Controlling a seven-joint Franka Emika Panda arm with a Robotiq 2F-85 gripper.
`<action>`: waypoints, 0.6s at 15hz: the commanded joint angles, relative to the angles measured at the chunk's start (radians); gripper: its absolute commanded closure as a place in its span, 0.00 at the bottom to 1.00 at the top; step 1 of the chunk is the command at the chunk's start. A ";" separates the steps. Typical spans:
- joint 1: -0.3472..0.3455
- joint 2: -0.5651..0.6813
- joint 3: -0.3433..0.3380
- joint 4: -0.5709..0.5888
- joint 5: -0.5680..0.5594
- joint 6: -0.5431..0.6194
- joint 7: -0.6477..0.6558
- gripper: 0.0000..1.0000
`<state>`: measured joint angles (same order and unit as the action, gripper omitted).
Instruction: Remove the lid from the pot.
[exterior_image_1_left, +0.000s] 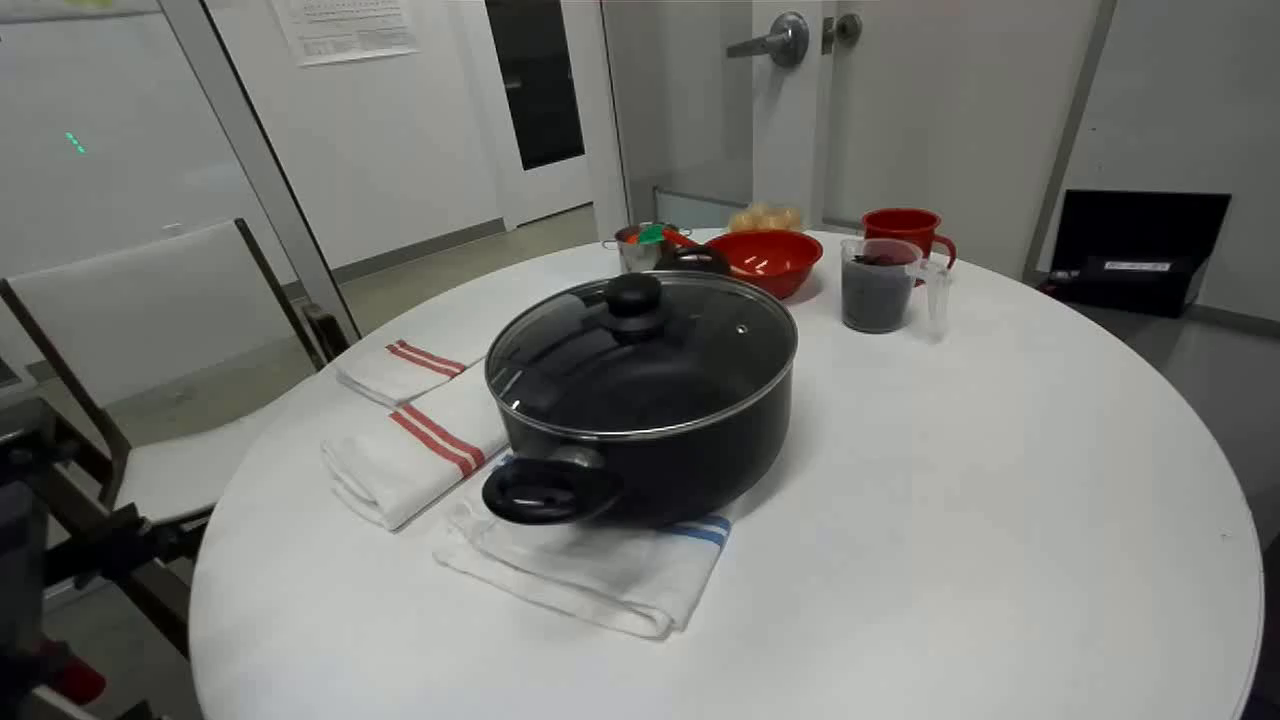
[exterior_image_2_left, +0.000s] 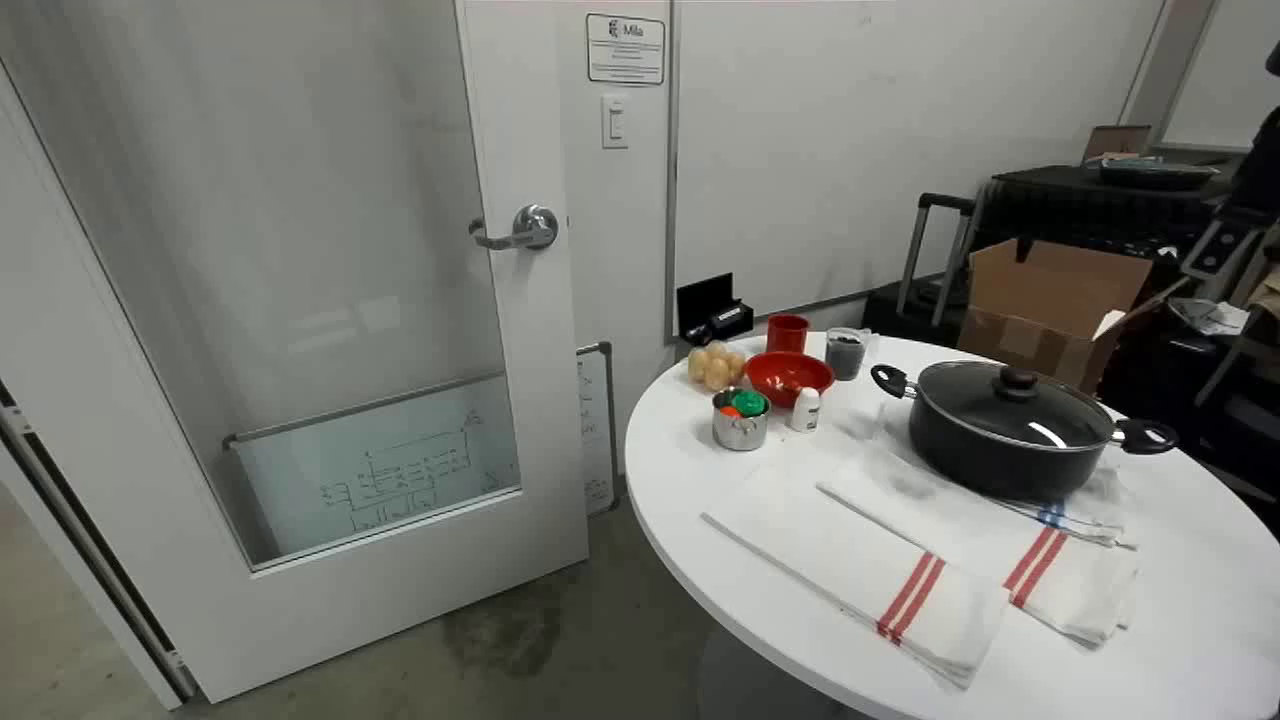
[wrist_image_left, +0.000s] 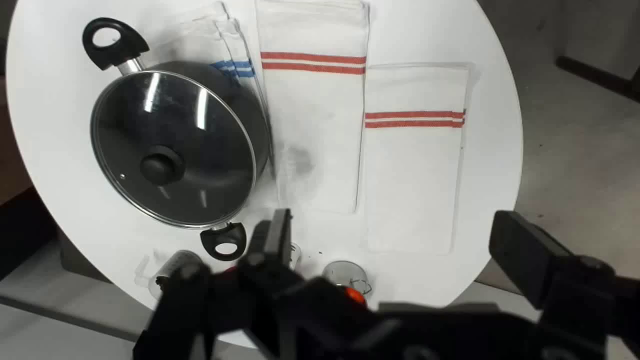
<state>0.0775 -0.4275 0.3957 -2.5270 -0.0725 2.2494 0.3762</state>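
The black pot (exterior_image_1_left: 700, 470) stands on the round white table, partly on a folded towel. It also shows in an exterior view (exterior_image_2_left: 980, 465) and in the wrist view (wrist_image_left: 257, 120). The glass lid (exterior_image_1_left: 690, 370) sits flat on the pot's rim, its black knob upright; it also shows in an exterior view (exterior_image_2_left: 950, 395) and in the wrist view (wrist_image_left: 215, 155). My gripper (wrist_image_left: 392, 225) is wide open with nothing between its fingers. It is high above the table, and the pot lies to its left in the wrist view. The gripper cannot be made out in either exterior view.
A blue-striped towel (exterior_image_1_left: 600, 570) lies under the pot, with red-striped towels (exterior_image_2_left: 910, 600) (exterior_image_2_left: 1040, 565) beside it. A red bowl (exterior_image_2_left: 785, 375), small metal pot (exterior_image_2_left: 740, 432), white bottle (exterior_image_2_left: 805, 412), red mug (exterior_image_2_left: 787, 333) and clear measuring cup (exterior_image_1_left: 875, 295) stand near the pot.
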 joint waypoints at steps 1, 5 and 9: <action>0.029 0.005 -0.028 0.002 -0.016 -0.003 0.012 0.00; 0.029 0.005 -0.028 0.002 -0.016 -0.003 0.012 0.00; 0.036 0.011 -0.050 -0.001 -0.005 0.001 -0.005 0.00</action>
<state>0.0894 -0.4264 0.3814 -2.5274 -0.0726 2.2490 0.3762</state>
